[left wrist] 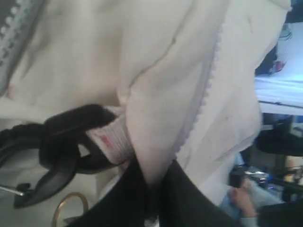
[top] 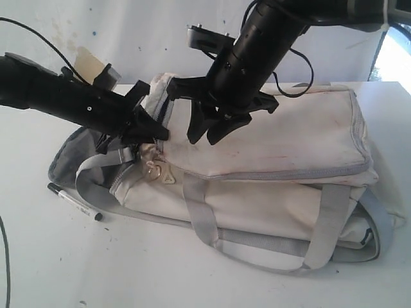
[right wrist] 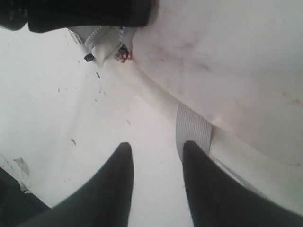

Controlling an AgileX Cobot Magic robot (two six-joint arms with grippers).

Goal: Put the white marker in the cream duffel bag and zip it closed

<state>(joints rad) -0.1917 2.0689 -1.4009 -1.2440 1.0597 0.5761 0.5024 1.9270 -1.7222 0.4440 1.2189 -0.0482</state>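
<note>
The cream duffel bag (top: 289,135) lies on its side across the white table, its grey-lined mouth at the left end. In front of that end the white marker (top: 74,202) lies flat on the table, outside the bag. My left gripper (top: 157,131) is at the bag's left top edge, shut on a fold of cream fabric (left wrist: 156,156) beside the zipper tape. My right gripper (top: 209,131) hangs just above the bag's top panel, open and empty; through its gap (right wrist: 156,151) I see bare table and a grey strap (right wrist: 191,125).
A brass zipper ring (top: 154,170) hangs at the bag's left end. Grey webbing handles (top: 205,224) trail over the table in front of the bag. A black cable (top: 5,256) runs along the table's left edge. A wall (top: 128,38) stands behind.
</note>
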